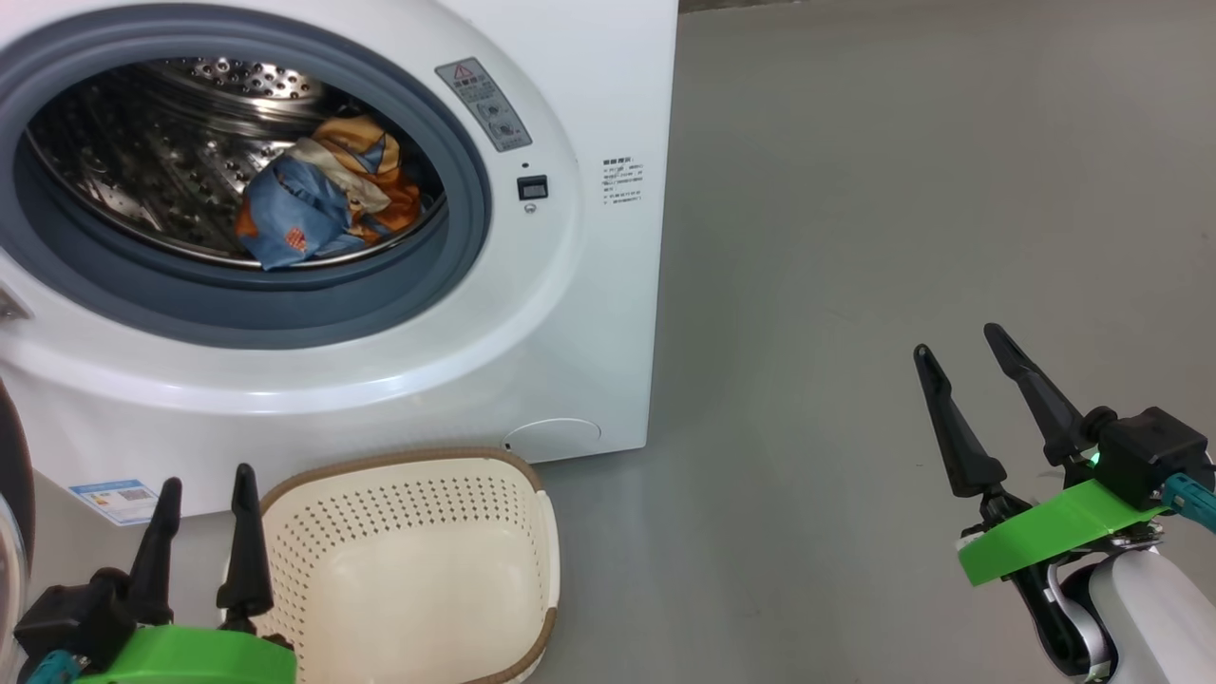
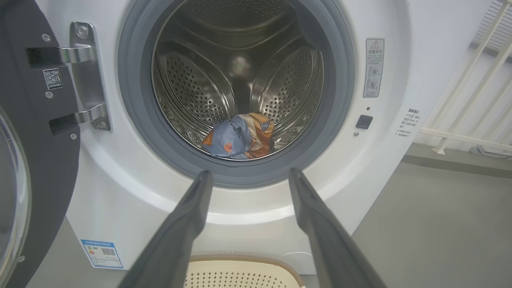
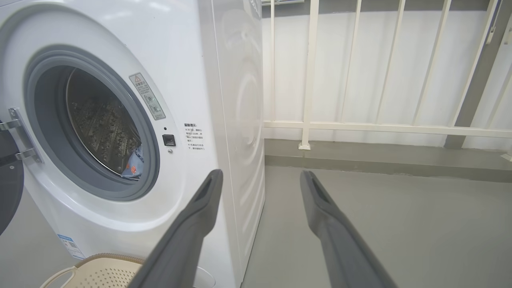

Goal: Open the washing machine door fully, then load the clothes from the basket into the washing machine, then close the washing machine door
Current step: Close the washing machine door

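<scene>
- left gripper: two long black tapering fingers, green bracket, black block
- right gripper: same build; teal piece, perhaps a plug
- forearm: glossy white shell

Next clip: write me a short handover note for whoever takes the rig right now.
Left gripper: open, empty, beside the basket.
Right gripper: open, empty, over floor right of the washing machine.
Clothes: inside the drum.
Basket: on the floor before the machine, nothing visible in it.
Washing machine door: swung open on the left.
Done: door opened, clothes loaded.
Left: close the door.
</scene>
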`<state>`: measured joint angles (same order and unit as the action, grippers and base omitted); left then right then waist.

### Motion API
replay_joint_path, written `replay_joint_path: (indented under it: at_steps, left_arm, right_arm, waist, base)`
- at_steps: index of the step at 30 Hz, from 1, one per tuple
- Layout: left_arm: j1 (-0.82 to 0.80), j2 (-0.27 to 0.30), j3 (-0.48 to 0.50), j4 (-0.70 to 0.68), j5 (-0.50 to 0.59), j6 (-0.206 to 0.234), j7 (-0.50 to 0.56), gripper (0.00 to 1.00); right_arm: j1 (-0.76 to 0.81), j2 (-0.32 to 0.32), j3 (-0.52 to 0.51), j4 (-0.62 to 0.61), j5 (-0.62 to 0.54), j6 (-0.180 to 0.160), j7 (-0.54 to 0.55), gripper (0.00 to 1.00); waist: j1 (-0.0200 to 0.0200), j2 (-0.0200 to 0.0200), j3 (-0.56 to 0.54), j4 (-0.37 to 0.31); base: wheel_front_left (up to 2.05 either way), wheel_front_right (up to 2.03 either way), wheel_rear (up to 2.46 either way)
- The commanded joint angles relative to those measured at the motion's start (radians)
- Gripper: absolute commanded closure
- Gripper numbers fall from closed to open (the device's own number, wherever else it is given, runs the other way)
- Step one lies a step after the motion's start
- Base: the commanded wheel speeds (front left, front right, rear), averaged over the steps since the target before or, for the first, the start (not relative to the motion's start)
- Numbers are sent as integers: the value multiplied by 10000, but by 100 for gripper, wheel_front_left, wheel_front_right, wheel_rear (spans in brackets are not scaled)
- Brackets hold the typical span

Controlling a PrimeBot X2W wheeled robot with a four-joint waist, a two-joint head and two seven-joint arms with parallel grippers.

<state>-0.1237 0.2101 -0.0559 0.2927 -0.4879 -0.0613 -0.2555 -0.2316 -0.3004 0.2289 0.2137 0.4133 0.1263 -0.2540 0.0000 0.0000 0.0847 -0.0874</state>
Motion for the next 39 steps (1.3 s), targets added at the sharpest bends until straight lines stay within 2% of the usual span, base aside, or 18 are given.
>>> replay_joint_path:
  at_steps: [1, 19, 39]
  left_arm:
    - [-213, 191, 405, -213, 157, -35, -62, 0]
    - [-266, 38, 701, -219, 185, -79, -62, 0]
    - [-223, -107, 914, -287, 346, -199, -63, 0]
  right_arm:
    - [52, -197, 190, -203, 6, 44, -78, 0]
    - [23, -150, 202, -141, 30, 44, -78, 0]
    - [112, -96, 63, -163, -4, 44, -78, 0]
  waist:
    - [0, 0, -1, -6]
    - [0, 0, -49, -45]
    - [0, 0, -99, 35]
  base:
    - [0, 0, 0]
    - [-11, 11, 0]
    - [-124, 124, 0]
